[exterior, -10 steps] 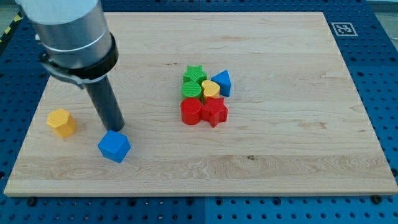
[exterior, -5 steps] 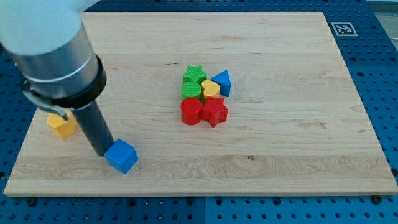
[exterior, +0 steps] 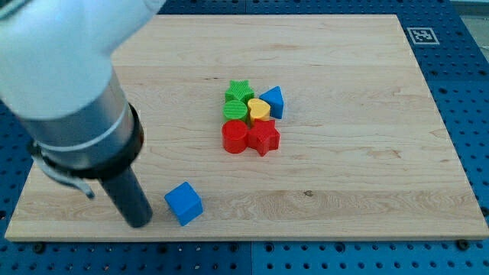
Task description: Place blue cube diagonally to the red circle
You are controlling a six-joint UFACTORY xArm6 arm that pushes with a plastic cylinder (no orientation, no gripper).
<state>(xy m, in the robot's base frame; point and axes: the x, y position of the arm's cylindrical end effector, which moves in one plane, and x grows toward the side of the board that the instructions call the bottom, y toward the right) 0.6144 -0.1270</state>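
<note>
The blue cube [exterior: 183, 203] lies near the board's bottom edge, left of centre. The red circle [exterior: 234, 137] sits in the cluster at the board's centre, up and to the right of the cube. My tip [exterior: 142, 224] rests on the board just left of the blue cube, a small gap apart, near the bottom edge. The arm's large body covers the left part of the board.
Around the red circle are a red star [exterior: 263, 137], a yellow heart [exterior: 258, 110], a green circle [exterior: 234, 111], a green star [exterior: 239, 92] and a blue triangle [exterior: 274, 101]. The wooden board [exterior: 351, 153] ends just below the cube.
My tip has moved down and to the right along the board. The blue cube has slid rightward and a little down. The yellow block at the left is now hidden behind the arm.
</note>
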